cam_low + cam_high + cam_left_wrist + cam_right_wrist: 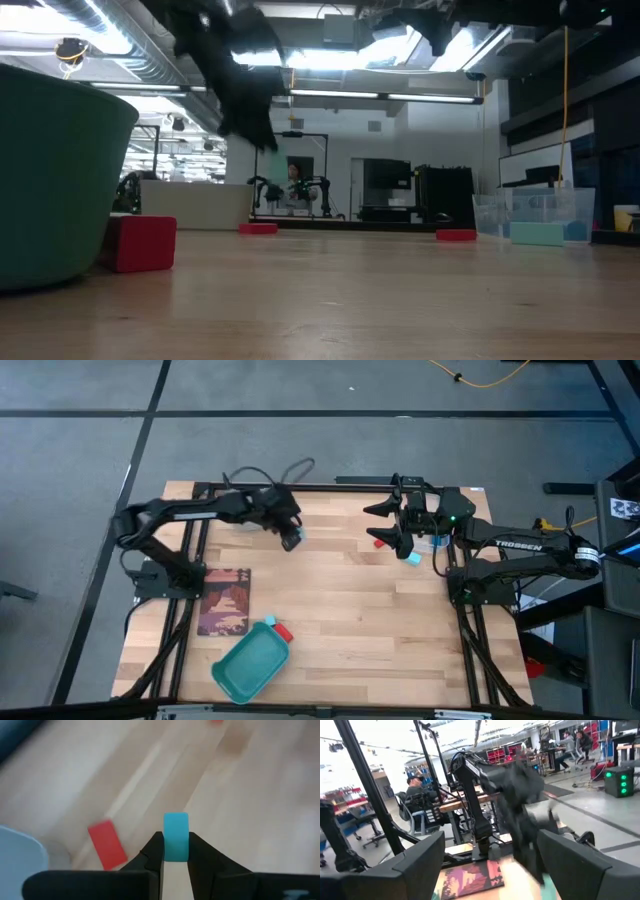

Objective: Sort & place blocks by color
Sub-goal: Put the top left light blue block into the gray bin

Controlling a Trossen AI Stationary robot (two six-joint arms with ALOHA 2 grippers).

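A light cyan block (176,836) is gripped between the closed jaws of the left gripper (291,538), which is held above the tabletop (350,610) near its far edge, left of centre. The right gripper (405,525) is raised over the far right part of the tabletop, its jaws open and empty. A red block (380,542) and a cyan block (413,557) lie just beside it. A teal tray (250,665) stands near the near edge (a red block (283,633) touches its rim), beside a dark printed card (224,600).
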